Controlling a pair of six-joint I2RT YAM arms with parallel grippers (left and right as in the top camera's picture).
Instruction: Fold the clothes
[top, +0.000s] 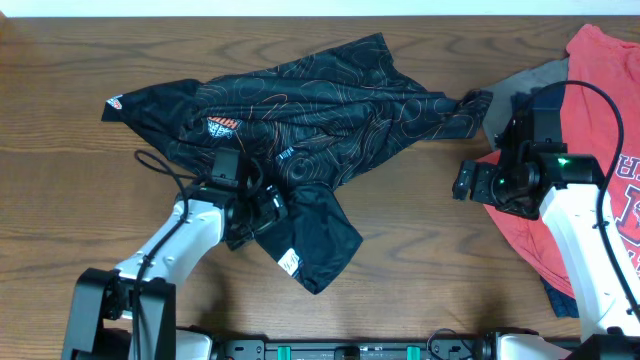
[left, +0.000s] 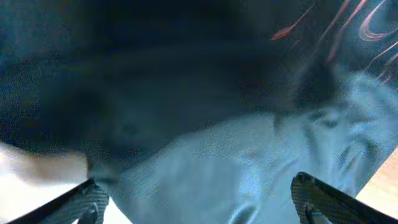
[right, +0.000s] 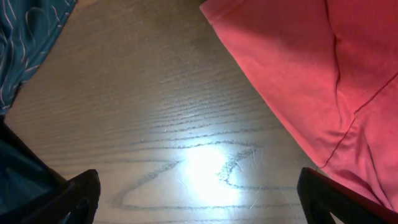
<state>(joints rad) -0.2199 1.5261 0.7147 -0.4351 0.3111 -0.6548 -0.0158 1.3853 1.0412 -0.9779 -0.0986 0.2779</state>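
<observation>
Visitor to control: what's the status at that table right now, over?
Left claw open, down on the crumpled black orange-lined sports jersey. Right claw open, empty over the wooden table. Jersey not yet folded; red T-shirt beside right arm.

Black jersey (top: 320, 100) with orange contour lines, red T-shirt (top: 592, 112), brown table (top: 420, 235)

Brown wood table (top: 420, 240)
Grain runs L-R; dark rail (top: 370, 350) w/ green bits along near edge.
</observation>
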